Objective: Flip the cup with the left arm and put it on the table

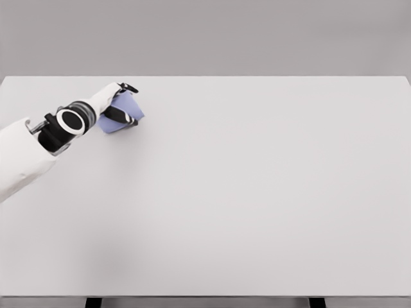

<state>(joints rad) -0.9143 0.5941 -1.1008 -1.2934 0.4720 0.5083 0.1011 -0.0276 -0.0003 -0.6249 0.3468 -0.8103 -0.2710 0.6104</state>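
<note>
A blue cup [122,114] is at the far left of the white table [257,192], tilted on its side in my left hand [119,106]. The hand's fingers wrap around the cup, one above it and one across its front. The left arm enters from the lower left edge, and its black and white wrist ring faces the camera. Whether the cup touches the tabletop is hard to tell. My right arm does not show in the head view.
The white tabletop spans the whole picture, with its far edge near the top and its front edge at the bottom. Two dark table legs [93,302] show under the front edge.
</note>
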